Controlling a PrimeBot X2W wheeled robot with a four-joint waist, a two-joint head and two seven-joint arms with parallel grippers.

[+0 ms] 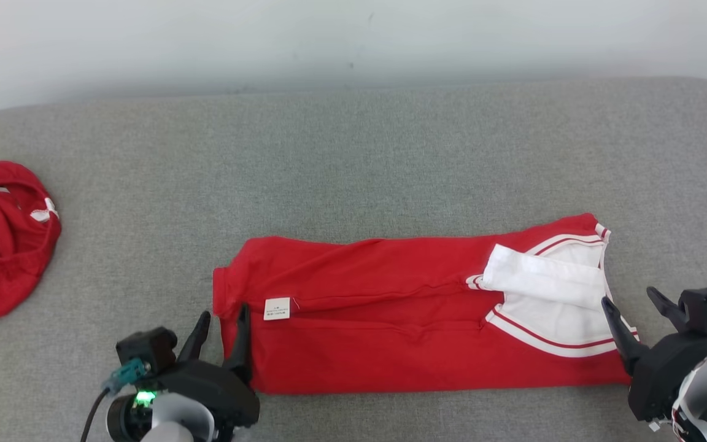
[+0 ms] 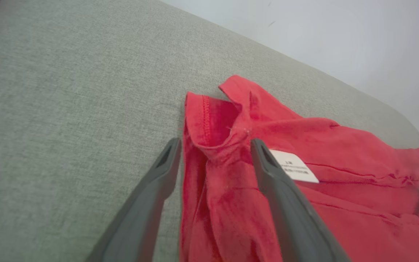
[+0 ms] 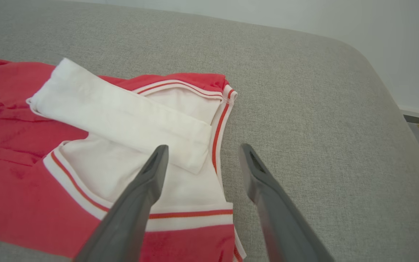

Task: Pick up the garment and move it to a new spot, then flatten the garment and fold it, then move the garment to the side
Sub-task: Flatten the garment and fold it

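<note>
The garment (image 1: 390, 307) is red with white, red-striped sleeves and lies folded into a long band on the grey cushion. Its white label (image 1: 277, 308) faces up near the left end. My left gripper (image 1: 224, 320) is open at that left end, its fingers straddling the rumpled hem corner (image 2: 216, 138) without pinching it. My right gripper (image 1: 629, 301) is open at the right end, one finger (image 3: 151, 174) over the white sleeve (image 3: 122, 116), the other over bare cushion. Nothing is held.
A second red garment (image 1: 3, 239) lies crumpled at the cushion's far left edge. The grey cushion (image 1: 353, 166) runs back to a pale wall, and its rounded right corner (image 3: 376, 91) drops off beside my right gripper.
</note>
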